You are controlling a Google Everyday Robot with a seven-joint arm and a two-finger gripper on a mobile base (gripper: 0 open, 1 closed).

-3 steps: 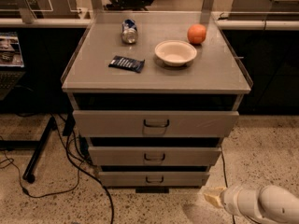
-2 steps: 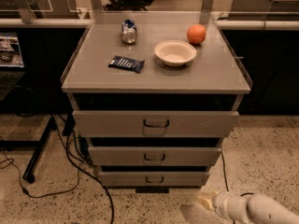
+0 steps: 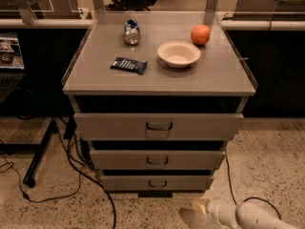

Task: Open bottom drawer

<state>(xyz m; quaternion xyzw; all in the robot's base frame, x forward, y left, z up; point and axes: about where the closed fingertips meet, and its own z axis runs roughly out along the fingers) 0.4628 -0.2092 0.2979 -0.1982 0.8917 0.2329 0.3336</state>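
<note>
The bottom drawer (image 3: pixel 156 182) is the narrowest, lowest grey front of the three in the cabinet, with a small dark loop handle (image 3: pixel 157 183); it looks closed. My gripper (image 3: pixel 202 207) is low at the bottom right, close to the floor, just below and to the right of the bottom drawer's right corner and apart from its handle. The white arm runs off toward the bottom right corner.
The mid drawer (image 3: pixel 157 159) and top drawer (image 3: pixel 158 126) sit above. On the cabinet top (image 3: pixel 224 75) lie a crushed can (image 3: pixel 131 31), a dark snack packet (image 3: pixel 128 65), a white bowl (image 3: pixel 178 54) and an orange (image 3: pixel 200 34). Cables (image 3: pixel 76 175) and a black stand leg (image 3: pixel 39 154) lie left.
My gripper and arm have moved down toward the floor and a little left, closer to the bottom drawer's right corner. The drawers and items on top have not moved.
</note>
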